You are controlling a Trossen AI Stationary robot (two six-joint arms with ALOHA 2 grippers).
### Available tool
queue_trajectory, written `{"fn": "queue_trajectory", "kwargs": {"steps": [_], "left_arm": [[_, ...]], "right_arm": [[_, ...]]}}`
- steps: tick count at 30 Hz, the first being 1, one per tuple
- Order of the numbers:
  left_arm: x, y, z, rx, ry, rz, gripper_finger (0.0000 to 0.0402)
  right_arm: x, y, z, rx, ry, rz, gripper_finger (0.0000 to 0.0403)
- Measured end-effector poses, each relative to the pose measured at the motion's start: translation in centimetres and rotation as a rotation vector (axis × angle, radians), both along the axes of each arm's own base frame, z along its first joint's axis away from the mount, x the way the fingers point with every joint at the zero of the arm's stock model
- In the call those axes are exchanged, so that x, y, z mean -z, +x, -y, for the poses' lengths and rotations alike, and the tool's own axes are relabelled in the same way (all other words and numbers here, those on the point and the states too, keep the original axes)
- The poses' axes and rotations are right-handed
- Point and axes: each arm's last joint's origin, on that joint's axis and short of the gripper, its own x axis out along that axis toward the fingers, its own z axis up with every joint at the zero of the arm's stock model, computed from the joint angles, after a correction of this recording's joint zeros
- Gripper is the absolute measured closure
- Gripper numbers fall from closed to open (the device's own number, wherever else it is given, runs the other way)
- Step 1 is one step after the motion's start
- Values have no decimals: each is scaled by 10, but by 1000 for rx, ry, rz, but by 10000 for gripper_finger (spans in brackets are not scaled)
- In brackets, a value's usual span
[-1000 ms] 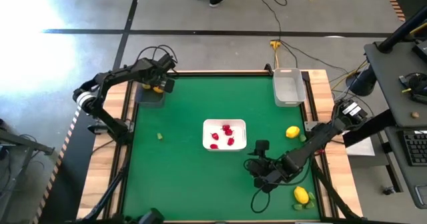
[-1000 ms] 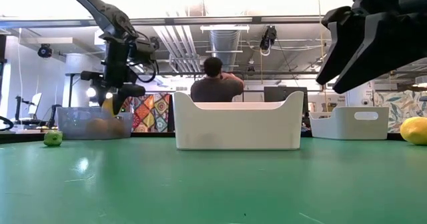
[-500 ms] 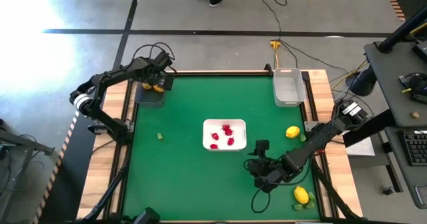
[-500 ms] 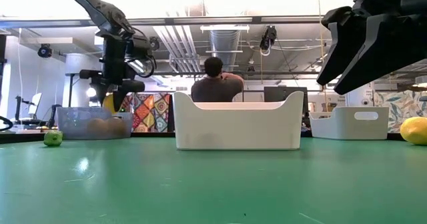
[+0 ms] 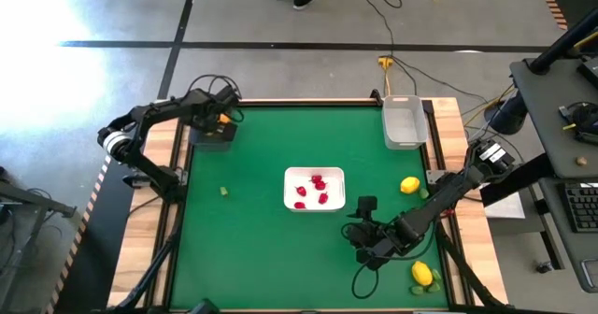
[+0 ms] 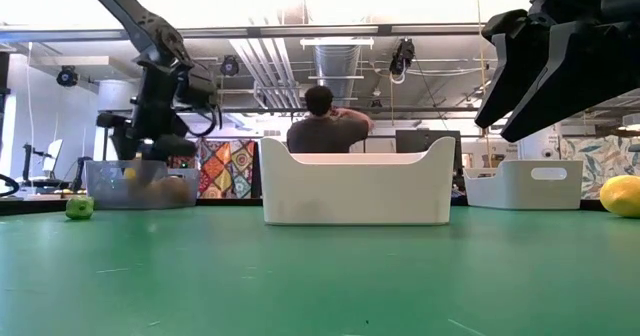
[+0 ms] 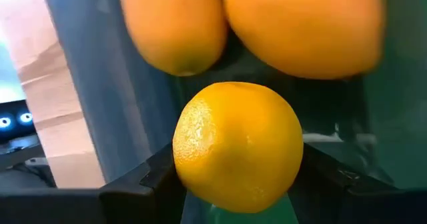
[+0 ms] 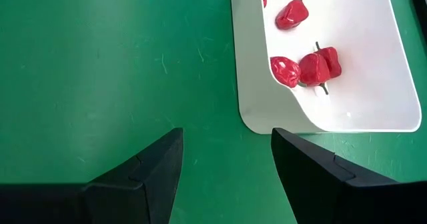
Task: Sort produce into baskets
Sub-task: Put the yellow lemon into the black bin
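left gripper (image 5: 218, 125) is down in the dark bin (image 5: 211, 136) at the far left corner, fingers clamped on a lemon (image 7: 237, 146) right by two oranges (image 7: 303, 27). right gripper (image 5: 366, 230) hovers spread open near the white tray (image 5: 314, 203) holding red peppers (image 8: 319, 68).

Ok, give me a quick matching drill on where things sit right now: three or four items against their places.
Items:
1. red peppers
2. left gripper
3. right gripper
4. small green piece

Places:
A. over the dark bin, holding a yellow lemon
B. in the white tray
C. alone on the mat left of the tray
D. open, just below the tray

Pairs: 1-B, 2-A, 3-D, 4-C
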Motion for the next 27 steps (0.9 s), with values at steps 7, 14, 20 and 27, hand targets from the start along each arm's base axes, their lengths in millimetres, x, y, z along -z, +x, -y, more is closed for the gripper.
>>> {"fn": "queue_trajectory", "kwargs": {"steps": [7,14,20,27], "left_arm": [[3,-1,-1,-25,56,-23,177],[2,-1,-2,-47,83,-29,155],[-3,-1,1,-41,94,-48,133],[-16,-4,9,-15,110,-38,101]], "right_arm": [[0,0,0,5,4,2,181],[0,0,0,12,11,5,181],[0,0,0,12,12,5,181],[0,0,0,13,14,6,181]]}}
